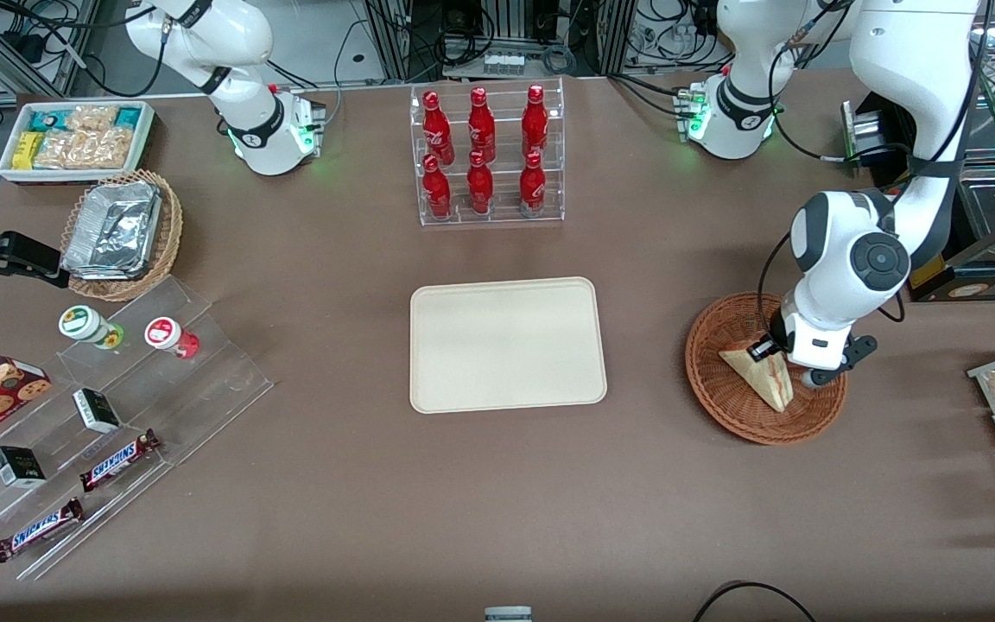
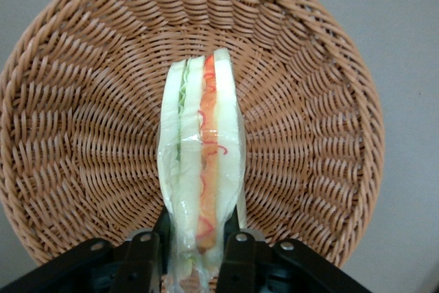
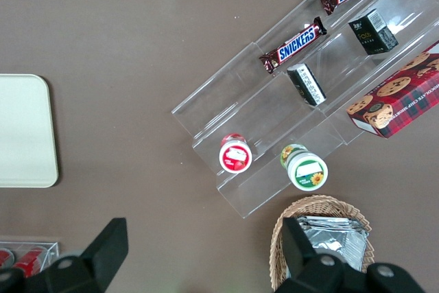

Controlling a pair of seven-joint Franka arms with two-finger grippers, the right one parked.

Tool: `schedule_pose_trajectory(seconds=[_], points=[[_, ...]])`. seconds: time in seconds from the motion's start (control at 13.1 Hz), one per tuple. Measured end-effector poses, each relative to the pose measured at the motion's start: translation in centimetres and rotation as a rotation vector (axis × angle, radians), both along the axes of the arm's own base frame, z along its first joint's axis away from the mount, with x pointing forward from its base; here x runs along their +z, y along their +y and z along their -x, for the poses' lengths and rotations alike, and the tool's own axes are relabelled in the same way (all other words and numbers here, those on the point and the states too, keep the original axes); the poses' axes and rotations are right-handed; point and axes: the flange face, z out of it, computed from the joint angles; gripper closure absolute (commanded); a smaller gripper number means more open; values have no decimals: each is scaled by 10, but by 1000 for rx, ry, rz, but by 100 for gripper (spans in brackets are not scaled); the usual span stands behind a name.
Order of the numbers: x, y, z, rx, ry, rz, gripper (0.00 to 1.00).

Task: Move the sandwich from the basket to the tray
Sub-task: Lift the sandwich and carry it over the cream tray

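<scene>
Left wrist view gives us our clearest look: our gripper [image 2: 194, 252] has its two black fingers [image 2: 142, 255] pressed against the flat bread faces of the sandwich [image 2: 200, 162], one on each side, so we are clamped on it. The wrapped wedge stands on edge and runs straight out from between the fingertips, its orange and green filling layers facing the camera. Under it lies the woven floor of the basket [image 2: 82, 135]; whether the sandwich touches the weave or hangs just above it, we cannot tell.

From the front view, our gripper [image 1: 781, 363] sits over the basket [image 1: 722, 380], with the sandwich [image 1: 761, 373] reaching from the fingertips toward the camera. The tray [image 1: 508, 344] lies well apart from our tool, toward the parked arm's end.

We count one sandwich, one reddish basket and one tray.
</scene>
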Motion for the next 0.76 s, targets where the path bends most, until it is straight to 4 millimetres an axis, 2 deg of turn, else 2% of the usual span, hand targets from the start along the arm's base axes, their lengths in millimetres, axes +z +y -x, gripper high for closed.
schedule_pose_trajectory(seconds=[0.15, 0.3, 0.38, 0.46, 0.61, 0.69, 0.76], points=[[28, -2, -10, -4, 48, -7, 100], [75, -10, -22, -21, 76, -10, 100], [102, -23, -26, -43, 83, -10, 100], [128, -40, -31, -72, 83, -9, 100], [173, -87, -34, -151, 71, -5, 100], [185, -115, -31, -196, 66, -4, 100], [189, -142, -26, -240, 61, -3, 100]])
